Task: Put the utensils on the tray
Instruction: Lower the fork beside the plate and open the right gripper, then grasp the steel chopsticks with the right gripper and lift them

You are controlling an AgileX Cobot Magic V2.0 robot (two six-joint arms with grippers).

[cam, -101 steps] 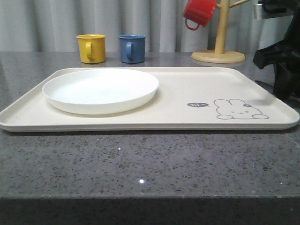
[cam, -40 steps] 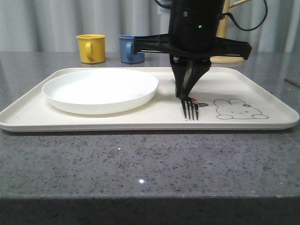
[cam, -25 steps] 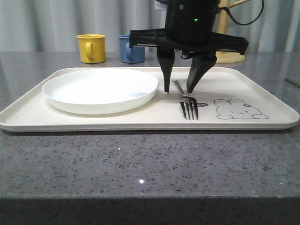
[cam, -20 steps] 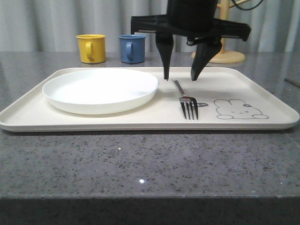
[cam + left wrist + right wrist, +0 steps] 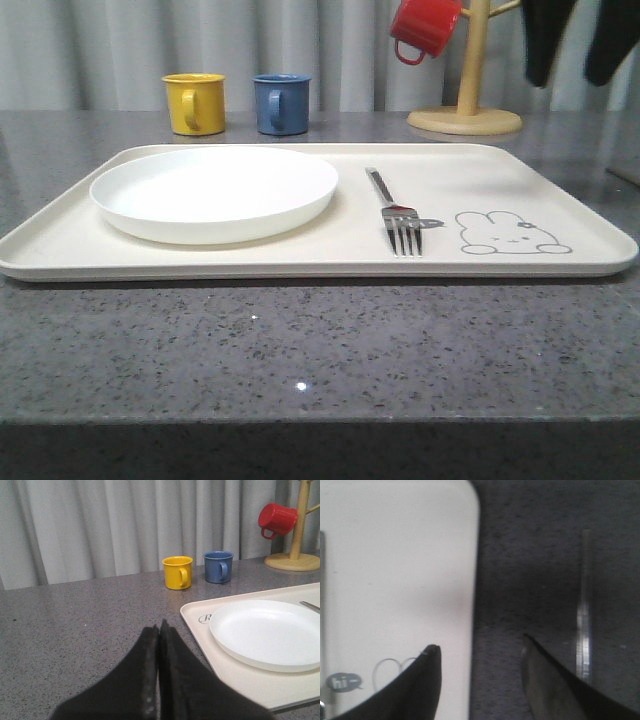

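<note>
A silver fork [image 5: 396, 214] lies flat on the cream tray [image 5: 300, 262], between the white plate and the rabbit drawing [image 5: 510, 233], tines toward the front. My right gripper [image 5: 567, 82] hangs open and empty high at the right, well clear of the fork. In the right wrist view that gripper [image 5: 479, 645] straddles the tray's edge [image 5: 470, 555]. On the grey table beyond it lies a long, straight, blurred silvery utensil [image 5: 583, 615], chopstick-like. My left gripper [image 5: 160, 626] is shut and empty over the table left of the tray [image 5: 192, 617].
A round white plate [image 5: 214, 190] fills the tray's left half. Behind the tray stand a yellow mug [image 5: 194, 102] and a blue mug [image 5: 282, 102]. A wooden mug tree [image 5: 468, 110] with a red mug [image 5: 424, 25] stands at the back right.
My right gripper set the fork down on the tray, opened, and rose away to the upper right. The fork now lies still on the tray.
</note>
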